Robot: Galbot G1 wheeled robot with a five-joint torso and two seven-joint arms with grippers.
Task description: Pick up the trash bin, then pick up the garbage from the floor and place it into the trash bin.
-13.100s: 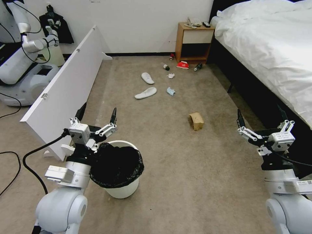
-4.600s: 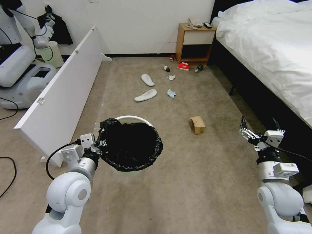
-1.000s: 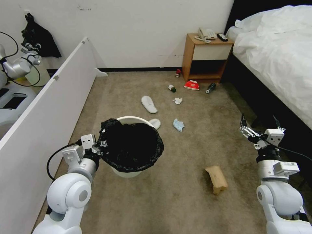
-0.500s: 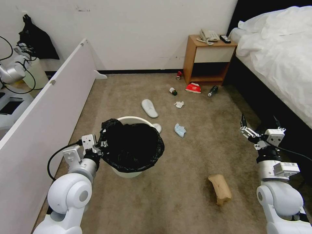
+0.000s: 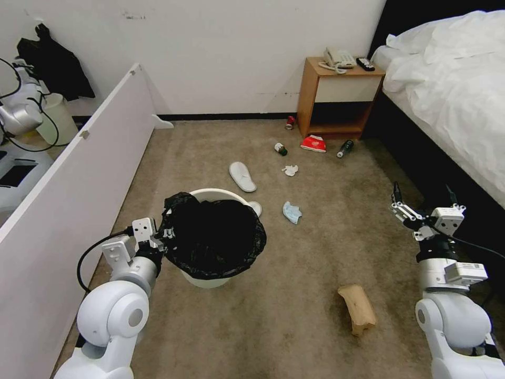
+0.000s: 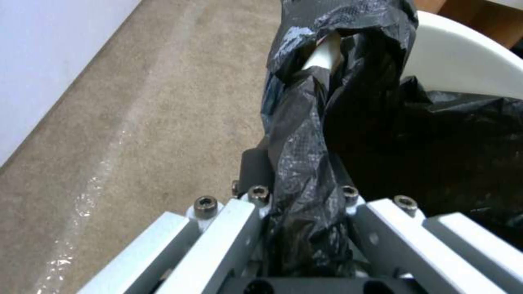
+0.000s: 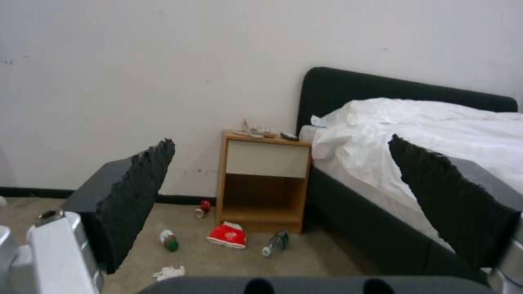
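Observation:
My left gripper [image 5: 160, 239] is shut on the bag-covered rim of the trash bin [image 5: 213, 242], which hangs above the carpet. The left wrist view shows its fingers [image 6: 240, 228] pinching the black bag against the white trash bin [image 6: 457, 61]. My right gripper [image 5: 421, 188] stands open and empty near the bed, also in the right wrist view [image 7: 280, 147]. Garbage lies ahead: a brown paper bag [image 5: 357, 308], a slipper [image 5: 242, 176], a second slipper [image 5: 255, 207] half hidden behind the bin, a blue wad [image 5: 291, 211], a tissue [image 5: 289, 170], a red packet [image 5: 313, 143], a red can [image 5: 290, 122] and two bottles [image 5: 281, 149] [image 5: 345, 148].
A wooden nightstand [image 5: 339, 95] with a telephone and remote stands against the far wall. The bed [image 5: 452, 89] runs along the right. A long white panel [image 5: 68, 189] leans along the left, with another robot [image 5: 16, 116] behind it. Open carpet lies between.
The bin, once on the floor beside my open left gripper, now hangs from it. The camera has moved forward toward the litter; in the last half second the view barely shifted.

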